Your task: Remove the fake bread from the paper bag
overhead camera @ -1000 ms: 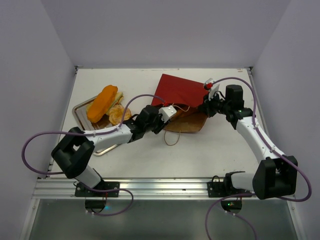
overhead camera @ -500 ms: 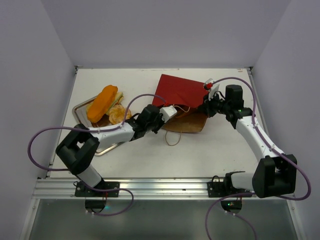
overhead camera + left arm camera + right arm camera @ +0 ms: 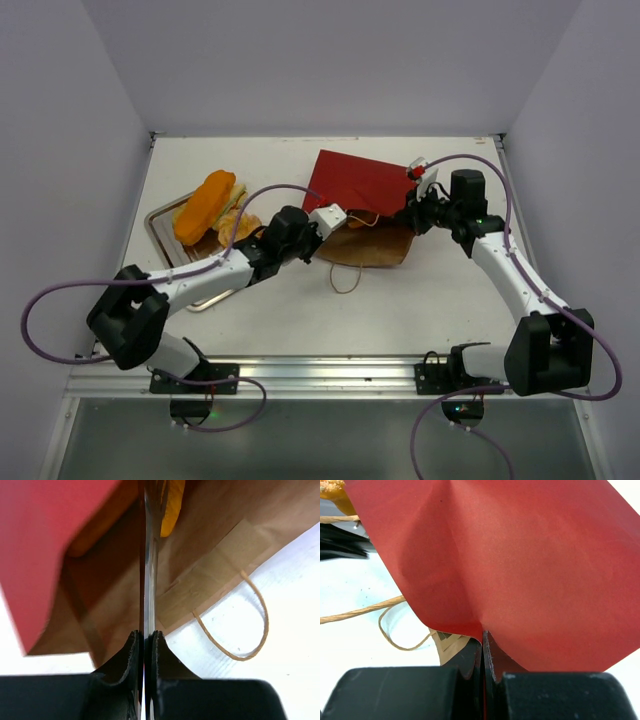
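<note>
1. White tabletop (image 3: 420,300) lay open along its near edge. The paper bag (image 3: 360,182) sat near the middle, toward the back, and the metal tray (image 3: 158,218) by the left edge.
2. Within the last second the left arm's elbow swung out toward the left edge. Its wrist shifted only slightly at the bag mouth, so I judged it a re-aim, not a pull-out.
3. My left gripper (image 3: 148,636) was clamped tight on thin metal tongs (image 3: 150,565). They reached beside a golden-orange bread piece (image 3: 173,505) inside the bag; I couldn't tell whether they gripped it.
4. My right gripper (image 3: 483,647) pinched the bag's red upper wall.
5. A long roll (image 3: 203,205) lay on the tray. The loose cord handle (image 3: 252,625) beside the mouth could snag.
</note>
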Action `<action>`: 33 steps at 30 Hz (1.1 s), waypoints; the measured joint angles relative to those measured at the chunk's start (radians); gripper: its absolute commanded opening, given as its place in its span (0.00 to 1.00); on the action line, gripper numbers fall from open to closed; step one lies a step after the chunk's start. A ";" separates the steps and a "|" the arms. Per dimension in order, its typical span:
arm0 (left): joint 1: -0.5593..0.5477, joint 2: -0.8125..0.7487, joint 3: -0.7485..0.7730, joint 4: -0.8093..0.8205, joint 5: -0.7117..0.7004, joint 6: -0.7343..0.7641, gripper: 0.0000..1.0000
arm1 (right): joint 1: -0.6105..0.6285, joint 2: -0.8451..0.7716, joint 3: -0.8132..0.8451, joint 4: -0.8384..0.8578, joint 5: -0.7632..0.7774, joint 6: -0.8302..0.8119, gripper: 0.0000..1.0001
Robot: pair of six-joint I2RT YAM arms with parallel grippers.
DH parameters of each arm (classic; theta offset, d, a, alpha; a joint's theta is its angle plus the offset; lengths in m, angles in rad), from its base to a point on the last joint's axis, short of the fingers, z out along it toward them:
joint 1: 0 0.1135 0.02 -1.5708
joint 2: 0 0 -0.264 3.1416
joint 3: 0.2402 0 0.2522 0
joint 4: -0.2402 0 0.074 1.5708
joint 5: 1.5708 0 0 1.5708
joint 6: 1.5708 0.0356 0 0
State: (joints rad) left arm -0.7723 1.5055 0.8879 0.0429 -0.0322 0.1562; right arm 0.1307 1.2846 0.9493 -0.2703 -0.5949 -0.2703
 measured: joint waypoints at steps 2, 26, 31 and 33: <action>0.000 -0.053 -0.008 -0.008 0.005 -0.012 0.00 | 0.000 0.000 0.000 0.000 0.000 0.000 0.00; -0.010 -0.339 -0.080 -0.383 0.086 -0.245 0.00 | -0.020 -0.017 0.000 0.006 0.039 0.069 0.00; -0.010 -0.410 -0.080 -0.451 0.124 -0.289 0.00 | -0.035 -0.024 0.000 0.015 0.101 0.105 0.00; -0.010 -0.426 -0.080 -0.482 0.141 -0.304 0.00 | -0.039 -0.024 0.000 0.017 0.130 0.120 0.00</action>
State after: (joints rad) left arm -0.7822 1.0794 0.8078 -0.4389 0.1089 -0.1482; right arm 0.0917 1.2602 0.9493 -0.2535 -0.4652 -0.1505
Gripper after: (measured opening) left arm 0.083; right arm 0.015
